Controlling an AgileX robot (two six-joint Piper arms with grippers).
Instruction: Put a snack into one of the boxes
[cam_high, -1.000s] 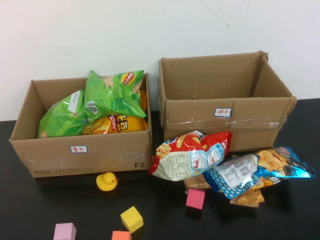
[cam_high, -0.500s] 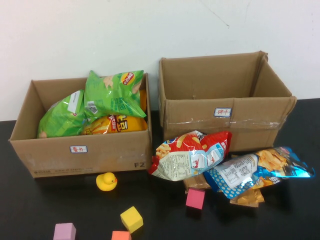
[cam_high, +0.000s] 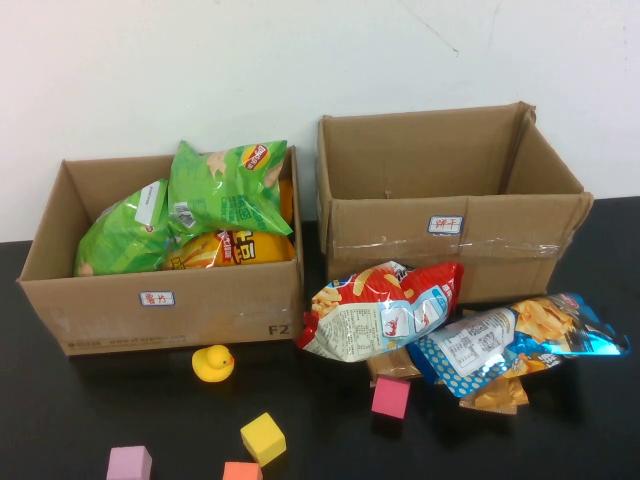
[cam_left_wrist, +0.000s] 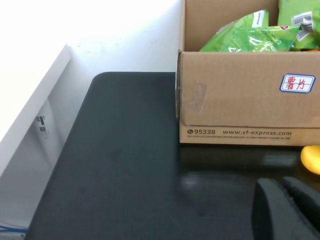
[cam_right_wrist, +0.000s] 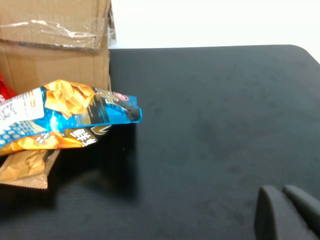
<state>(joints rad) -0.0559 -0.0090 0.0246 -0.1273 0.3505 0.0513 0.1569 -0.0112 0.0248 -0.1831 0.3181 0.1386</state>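
Two cardboard boxes stand at the back of the black table. The left box (cam_high: 160, 300) holds green chip bags (cam_high: 225, 190) and a yellow bag (cam_high: 232, 250). The right box (cam_high: 450, 240) shows no contents. In front of it lie a red-and-white snack bag (cam_high: 385, 310) and a blue snack bag (cam_high: 510, 340), with a brown packet (cam_high: 495, 395) under the blue one. Neither arm shows in the high view. My left gripper (cam_left_wrist: 282, 182) hangs shut and empty near the left box (cam_left_wrist: 240, 100). My right gripper (cam_right_wrist: 280, 190) is shut and empty over bare table, apart from the blue bag (cam_right_wrist: 70, 115).
A yellow rubber duck (cam_high: 214, 363) sits before the left box. Foam cubes lie near the front edge: pink (cam_high: 391, 396), yellow (cam_high: 263, 438), purple (cam_high: 130, 464) and orange (cam_high: 242, 471). A white wall rises behind the boxes.
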